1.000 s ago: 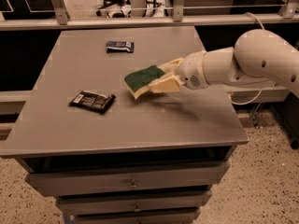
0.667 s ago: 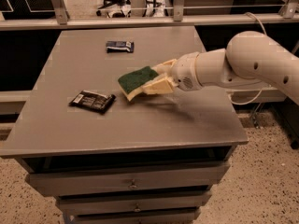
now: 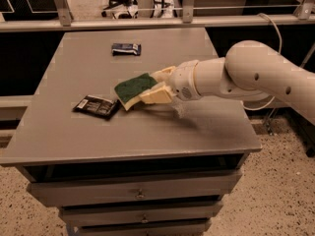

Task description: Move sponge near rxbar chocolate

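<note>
Gripper (image 3: 154,86) is clamped on the sponge (image 3: 133,86) mid-frame, tilted green-side up. It looks carried low over the table (image 3: 74,136) - already just beside the rxbar chocolate (image 3: 96,106) at centre-left, so probably ready to set down.

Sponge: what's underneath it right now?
Only bare tabletop shows beneath the sponge, held tilted in the gripper beside the rxbar chocolate. Whether its lower edge touches down is hidden.

Above the middle of the grey table (image 3: 147,141), the cream gripper (image 3: 155,85) clasps the sponge (image 3: 134,86), dark green on top and pale yellow beneath. On the table's left, the chocolate bar (image 3: 96,106) is black with white markings. At the table's far edge, the small bar (image 3: 126,48) is dark blue.
</note>
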Robot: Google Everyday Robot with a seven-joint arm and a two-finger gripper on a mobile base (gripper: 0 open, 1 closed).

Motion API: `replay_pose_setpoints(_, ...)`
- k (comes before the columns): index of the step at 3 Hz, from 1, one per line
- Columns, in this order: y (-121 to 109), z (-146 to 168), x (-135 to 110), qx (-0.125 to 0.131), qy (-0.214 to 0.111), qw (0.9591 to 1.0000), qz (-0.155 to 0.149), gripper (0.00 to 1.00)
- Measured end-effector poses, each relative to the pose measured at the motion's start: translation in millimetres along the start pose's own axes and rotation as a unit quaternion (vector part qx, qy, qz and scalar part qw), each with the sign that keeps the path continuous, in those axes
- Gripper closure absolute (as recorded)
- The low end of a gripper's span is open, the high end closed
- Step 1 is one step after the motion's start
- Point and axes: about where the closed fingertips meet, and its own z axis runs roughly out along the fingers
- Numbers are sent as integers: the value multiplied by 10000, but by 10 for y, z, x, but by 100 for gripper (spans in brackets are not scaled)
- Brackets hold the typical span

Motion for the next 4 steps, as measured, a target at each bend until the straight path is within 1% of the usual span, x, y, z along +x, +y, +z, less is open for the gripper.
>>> replay_pose_setpoints(1, 61, 56, 0, 4, -39, 10000, -87, 60)
replay_pose_setpoints(3, 115, 67, 30, 42, -15, 9996, -276, 14)
replay_pose_setpoints(4, 132, 56, 25, 32, 5, 9994, -353, 0)
